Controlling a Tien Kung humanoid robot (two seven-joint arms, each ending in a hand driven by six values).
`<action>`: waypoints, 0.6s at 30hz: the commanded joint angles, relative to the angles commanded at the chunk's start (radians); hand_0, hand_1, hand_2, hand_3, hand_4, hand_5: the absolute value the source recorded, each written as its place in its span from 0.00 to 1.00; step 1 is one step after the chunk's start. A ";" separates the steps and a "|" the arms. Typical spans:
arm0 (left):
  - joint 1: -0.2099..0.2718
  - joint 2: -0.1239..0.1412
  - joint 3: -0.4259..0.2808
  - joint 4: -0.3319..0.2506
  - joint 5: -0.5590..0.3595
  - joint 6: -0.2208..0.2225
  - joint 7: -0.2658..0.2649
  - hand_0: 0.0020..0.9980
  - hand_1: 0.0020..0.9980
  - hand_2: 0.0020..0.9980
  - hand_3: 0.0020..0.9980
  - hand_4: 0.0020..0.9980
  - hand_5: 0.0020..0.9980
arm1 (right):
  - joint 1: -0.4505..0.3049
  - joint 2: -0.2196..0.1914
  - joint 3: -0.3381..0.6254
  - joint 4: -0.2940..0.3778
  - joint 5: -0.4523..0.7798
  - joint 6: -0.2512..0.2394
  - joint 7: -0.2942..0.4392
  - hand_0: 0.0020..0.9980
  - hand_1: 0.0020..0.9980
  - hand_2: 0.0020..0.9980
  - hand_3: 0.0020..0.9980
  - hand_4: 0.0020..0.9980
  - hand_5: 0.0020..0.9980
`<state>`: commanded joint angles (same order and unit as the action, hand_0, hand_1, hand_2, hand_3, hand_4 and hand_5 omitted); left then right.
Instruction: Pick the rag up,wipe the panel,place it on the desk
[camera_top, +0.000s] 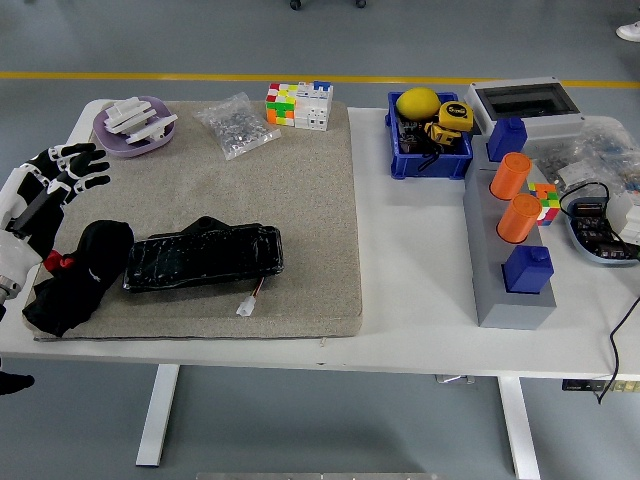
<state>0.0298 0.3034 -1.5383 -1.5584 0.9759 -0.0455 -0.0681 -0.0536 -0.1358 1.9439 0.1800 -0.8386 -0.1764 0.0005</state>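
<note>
rag: matt cloth | panel: glossy wrap | mat: rough felt

A: How is the scene lit?
B: Brightly and evenly from overhead. The white bench shows no harsh glare.

A: Any shadows?
B: Only soft, short ones, beside the grey block and under the mat's edge.

A: Is it sharp?
B: Mostly. The black wrapped panel shows small glints; the left hand at the frame edge looks slightly soft.
</note>
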 joint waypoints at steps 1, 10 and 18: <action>0.003 0.001 0.001 0.004 -0.004 -0.003 -0.007 0.64 0.70 0.70 0.63 0.94 0.47 | 0.000 0.000 0.002 0.000 -0.001 0.000 0.000 0.70 0.61 0.60 0.57 1.00 0.45; 0.008 0.021 -0.003 0.064 0.060 0.020 -0.085 0.66 0.71 0.70 0.63 0.92 0.46 | 0.000 -0.002 0.015 0.000 -0.015 0.002 0.001 0.70 0.61 0.60 0.57 1.00 0.45; -0.015 0.016 -0.020 0.100 0.294 0.113 -0.104 0.74 0.78 0.74 0.63 0.92 0.46 | 0.002 -0.003 0.028 0.000 -0.026 0.003 0.002 0.70 0.61 0.60 0.57 1.00 0.45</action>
<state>0.0152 0.3190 -1.5579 -1.4582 1.2698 0.0671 -0.1725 -0.0518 -0.1384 1.9720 0.1800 -0.8641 -0.1738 0.0028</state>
